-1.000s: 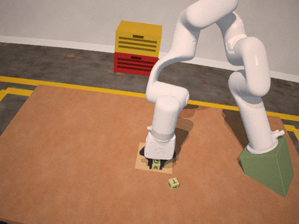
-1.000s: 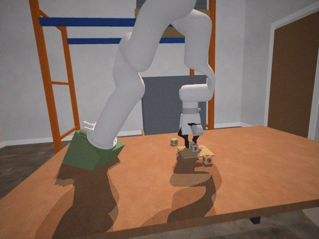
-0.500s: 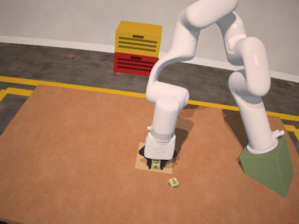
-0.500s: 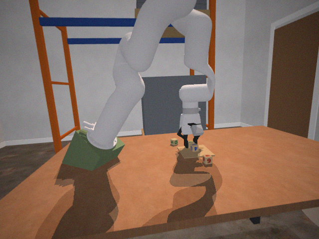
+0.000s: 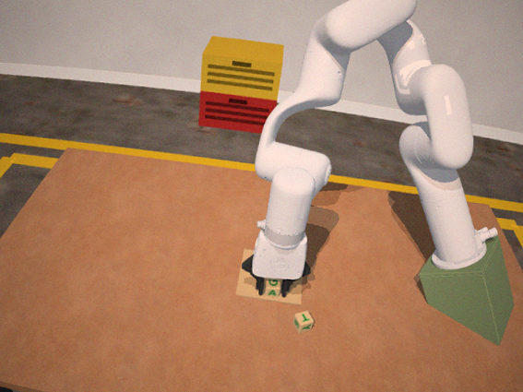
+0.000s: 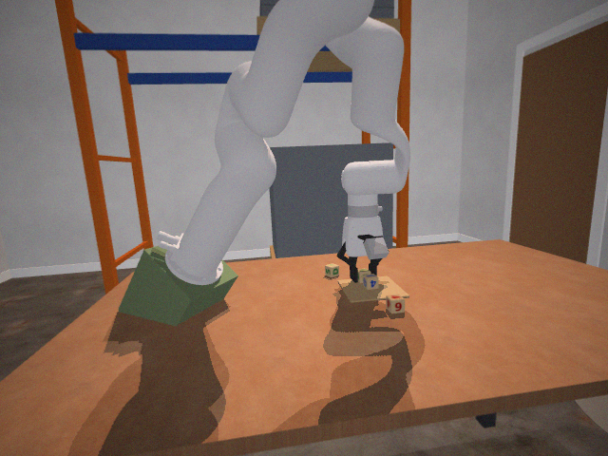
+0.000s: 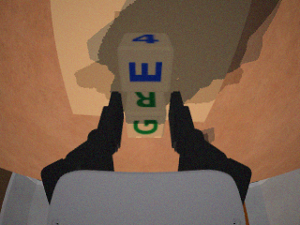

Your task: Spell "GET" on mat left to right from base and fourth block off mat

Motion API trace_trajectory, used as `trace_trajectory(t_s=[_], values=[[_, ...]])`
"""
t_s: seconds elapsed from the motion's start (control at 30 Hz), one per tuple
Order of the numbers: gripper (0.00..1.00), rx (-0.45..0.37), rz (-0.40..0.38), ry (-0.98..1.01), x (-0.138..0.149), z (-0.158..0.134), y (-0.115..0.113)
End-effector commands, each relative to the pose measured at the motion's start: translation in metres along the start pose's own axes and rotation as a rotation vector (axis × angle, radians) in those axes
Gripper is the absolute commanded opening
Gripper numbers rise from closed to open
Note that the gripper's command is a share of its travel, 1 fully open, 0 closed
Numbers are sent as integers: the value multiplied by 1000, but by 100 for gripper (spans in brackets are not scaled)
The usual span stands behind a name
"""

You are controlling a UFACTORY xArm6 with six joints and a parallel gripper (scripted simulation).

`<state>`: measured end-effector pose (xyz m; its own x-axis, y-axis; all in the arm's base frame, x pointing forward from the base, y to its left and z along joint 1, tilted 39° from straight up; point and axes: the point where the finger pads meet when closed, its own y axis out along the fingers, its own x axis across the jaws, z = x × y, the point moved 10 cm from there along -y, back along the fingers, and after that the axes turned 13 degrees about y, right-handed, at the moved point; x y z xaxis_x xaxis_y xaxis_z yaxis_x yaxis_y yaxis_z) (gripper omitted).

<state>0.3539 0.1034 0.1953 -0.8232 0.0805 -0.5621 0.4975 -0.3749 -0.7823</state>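
The tan mat (image 5: 270, 285) lies on the table and also shows in the exterior view (image 6: 368, 292). My gripper (image 7: 145, 103) points straight down over it, open, with the fingers standing on either side of a block with green letters (image 7: 145, 127), a G showing. A block with a blue E on top (image 7: 145, 69) lies right against that block on its far side; its side shows a blue 4 (image 6: 370, 281). The T block (image 5: 303, 320) lies off the mat on the table. A block with a red 9 on its side (image 6: 395, 304) sits at the mat's corner.
The green base pedestal (image 5: 466, 290) stands at the table's right side. Yellow and red crates (image 5: 240, 84) stand on the floor beyond the table. An orange rack (image 6: 88, 147) stands behind the table.
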Motion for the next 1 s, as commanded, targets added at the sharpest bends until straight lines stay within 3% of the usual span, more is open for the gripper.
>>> trace_trajectory(t_s=[0.0, 0.63, 0.87, 0.9, 0.97], values=[[47, -2, 2, 1, -1, 0, -5], [47, -2, 2, 1, -1, 0, -82], [47, -2, 2, 1, -1, 0, -90], [100, -2, 2, 1, -1, 0, -90], [100, -2, 2, 1, -1, 0, -90]])
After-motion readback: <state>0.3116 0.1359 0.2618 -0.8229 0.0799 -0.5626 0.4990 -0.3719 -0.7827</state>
